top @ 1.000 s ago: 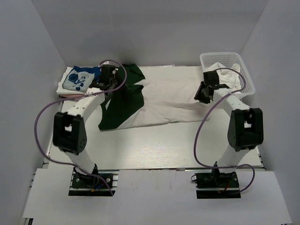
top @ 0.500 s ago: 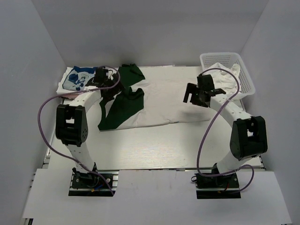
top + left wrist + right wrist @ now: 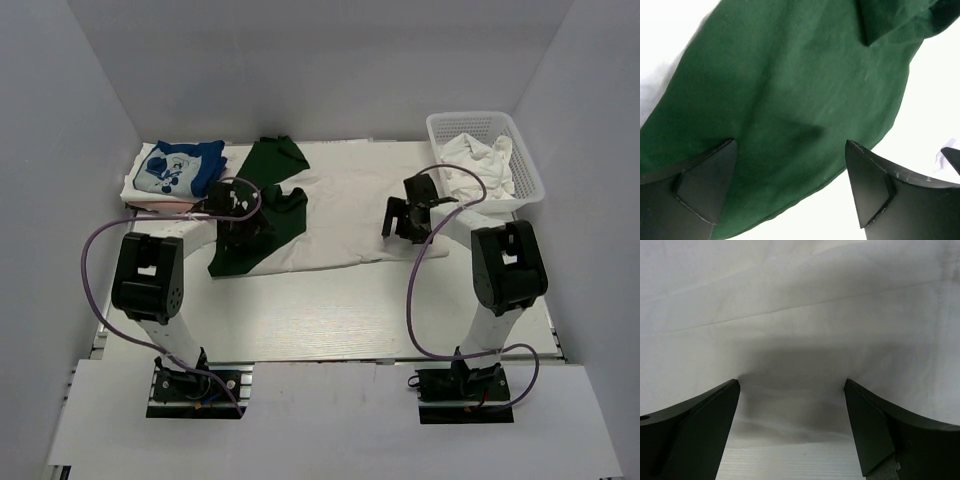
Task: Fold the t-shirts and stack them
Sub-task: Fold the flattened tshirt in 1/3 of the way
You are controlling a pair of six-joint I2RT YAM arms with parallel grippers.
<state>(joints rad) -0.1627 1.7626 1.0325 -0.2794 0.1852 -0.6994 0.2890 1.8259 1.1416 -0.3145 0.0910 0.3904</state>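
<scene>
Green-sleeved t-shirt (image 3: 345, 225) laid flat, left tool (image 3: 790, 145), right tool (image 3: 791, 382) agape, maybe touching

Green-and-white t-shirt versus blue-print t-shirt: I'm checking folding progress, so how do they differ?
The green-and-white t-shirt lies spread long across the table; the blue-print t-shirt is folded compactly at the far-left corner. The green-and-white t-shirt rests directly on the table; the blue-print t-shirt tops other folded cloth. The green-and-white t-shirt shows no print from above; the blue-print t-shirt shows a cartoon. Both lie flat.
</scene>
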